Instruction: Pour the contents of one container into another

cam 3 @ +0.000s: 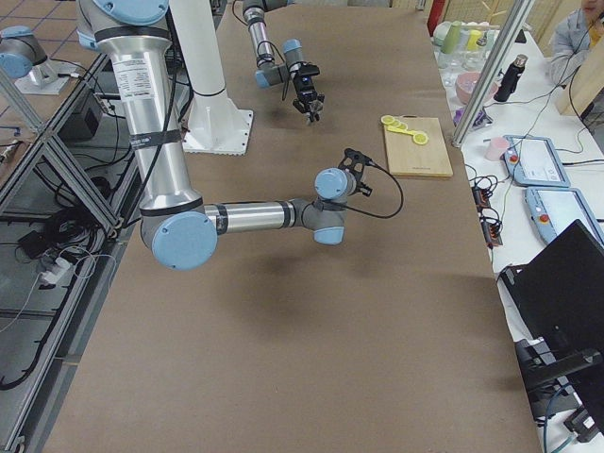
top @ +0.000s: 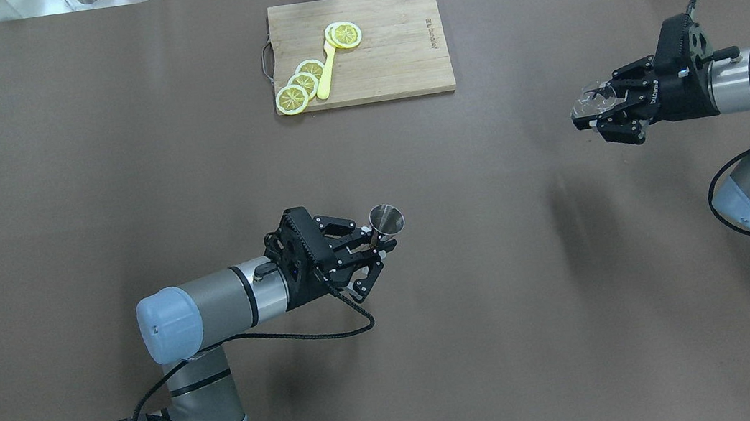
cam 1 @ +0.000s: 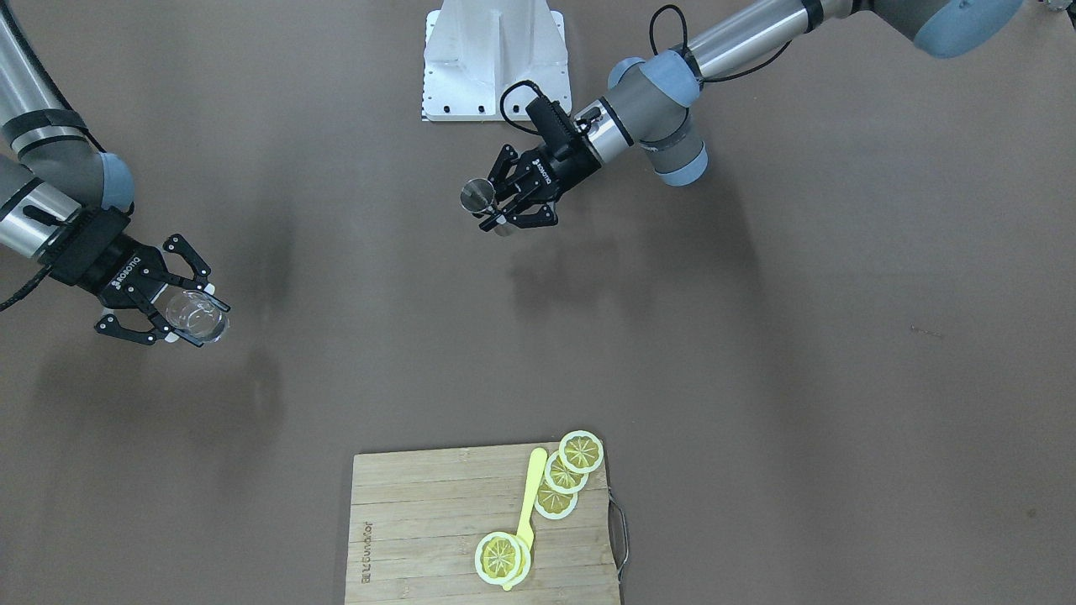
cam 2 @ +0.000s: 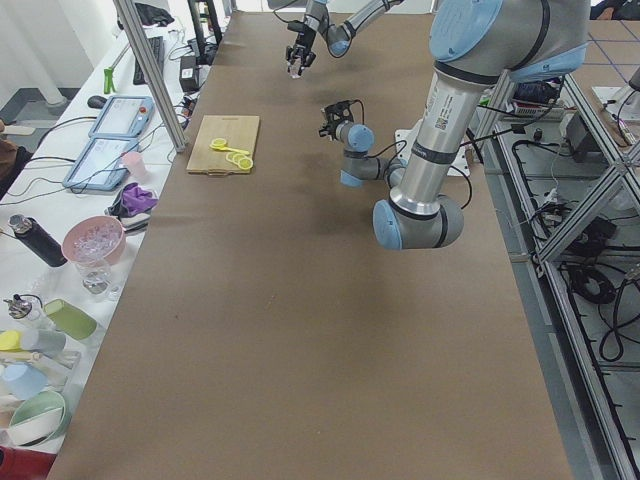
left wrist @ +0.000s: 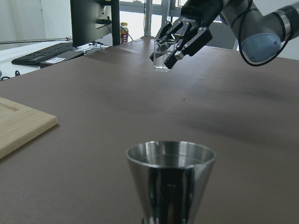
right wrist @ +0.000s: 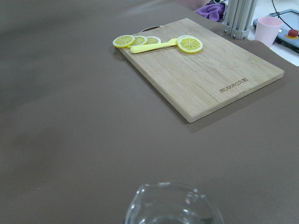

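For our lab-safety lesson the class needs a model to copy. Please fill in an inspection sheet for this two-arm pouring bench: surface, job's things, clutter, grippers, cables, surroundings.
Surface: brown table, no spill seen.
Job's things: steel jigger and clear glass, both held off the table and far apart; contents cannot be told.
Clutter: wooden cutting board carrying lemon slices and a yellow utensil.
Grippers: left gripper shut on the jigger; right gripper shut on the glass.
Cables: black cable loops from the left wrist above the table.
Surroundings: side bench with a pink bowl.
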Controlling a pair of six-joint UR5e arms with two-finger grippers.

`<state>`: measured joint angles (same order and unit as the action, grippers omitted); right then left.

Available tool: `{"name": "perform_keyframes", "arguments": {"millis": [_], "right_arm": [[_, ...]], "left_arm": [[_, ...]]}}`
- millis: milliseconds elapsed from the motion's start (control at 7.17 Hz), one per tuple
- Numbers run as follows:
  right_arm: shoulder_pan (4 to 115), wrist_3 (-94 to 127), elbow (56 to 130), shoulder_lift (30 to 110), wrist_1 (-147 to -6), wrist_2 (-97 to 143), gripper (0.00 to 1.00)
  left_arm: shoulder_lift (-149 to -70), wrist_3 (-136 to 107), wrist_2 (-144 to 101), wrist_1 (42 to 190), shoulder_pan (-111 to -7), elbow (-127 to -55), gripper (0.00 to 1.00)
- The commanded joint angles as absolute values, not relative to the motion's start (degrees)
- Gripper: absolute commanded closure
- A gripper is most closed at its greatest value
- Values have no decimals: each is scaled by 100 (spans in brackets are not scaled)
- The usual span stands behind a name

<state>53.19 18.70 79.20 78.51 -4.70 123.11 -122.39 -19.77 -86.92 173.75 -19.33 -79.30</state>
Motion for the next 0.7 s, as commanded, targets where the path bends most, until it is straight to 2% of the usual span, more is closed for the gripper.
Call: {"name": "perform_keyframes", "arguments": {"millis": [0,279,558], "right_arm": [[5309,1828,7937,7822,-501,12305,100],[5282,1898,7910,7700,-562,12322,100],[5308,1916,8566,7655,-1427,12549,100]], "left_arm": [[-12278,-1951,-8701,17446,-1916,-7997,100],[-12445,-1512,-8710,17376,-1898,-7849,100],[-12437,-1494,-8701,17385,-1890,-7866,100]]}}
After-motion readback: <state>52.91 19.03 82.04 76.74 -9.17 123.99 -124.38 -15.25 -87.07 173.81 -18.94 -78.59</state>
